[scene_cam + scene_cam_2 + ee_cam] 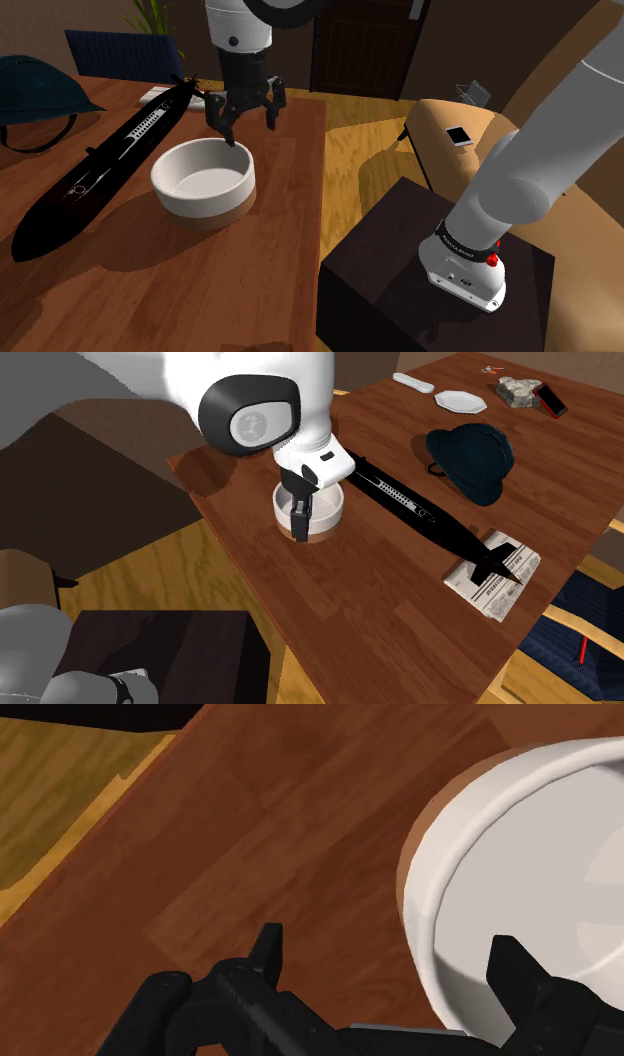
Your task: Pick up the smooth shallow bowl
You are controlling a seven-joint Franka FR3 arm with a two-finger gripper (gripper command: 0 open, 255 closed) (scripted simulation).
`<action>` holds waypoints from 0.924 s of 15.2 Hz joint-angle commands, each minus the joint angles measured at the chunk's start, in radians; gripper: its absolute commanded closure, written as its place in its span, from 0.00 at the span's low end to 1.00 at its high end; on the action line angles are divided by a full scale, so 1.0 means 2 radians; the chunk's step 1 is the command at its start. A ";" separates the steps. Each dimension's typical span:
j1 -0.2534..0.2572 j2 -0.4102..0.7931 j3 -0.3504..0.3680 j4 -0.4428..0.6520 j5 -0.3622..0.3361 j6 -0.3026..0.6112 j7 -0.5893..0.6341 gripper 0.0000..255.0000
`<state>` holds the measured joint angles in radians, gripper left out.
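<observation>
The shallow bowl (203,180) is white with a tan base and stands empty on the wooden table (250,290). My black gripper (250,126) hangs just above its far rim, fingers open and pointing down. In the wrist view the bowl's rim (425,894) runs between the two fingers: one fingertip (268,949) is over bare table outside the bowl, the other (512,962) over the bowl's inside. Neither finger touches the bowl. In the second exterior view the gripper (300,524) reaches down at the near side of the bowl (335,504), under the white wrist.
A long black submarine-shaped model (110,165) lies close beside the bowl. A dark blue helmet (30,95) sits farther along the table, and a newspaper (495,572), small plate (460,400) and remote (413,382) lie beyond. The table edge (322,200) faces the dark stand (400,270).
</observation>
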<state>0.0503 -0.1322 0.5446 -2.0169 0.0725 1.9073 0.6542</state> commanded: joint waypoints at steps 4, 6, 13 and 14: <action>0.006 0.048 0.017 0.015 -0.028 0.024 0.036 0.00; 0.007 0.052 0.017 0.005 -0.030 0.037 0.038 0.00; 0.007 0.058 0.018 -0.006 -0.033 0.053 0.040 1.00; 0.007 0.058 0.018 -0.006 -0.033 0.053 0.040 1.00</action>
<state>0.0641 -0.0172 0.5799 -2.0294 0.0060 2.0138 0.7344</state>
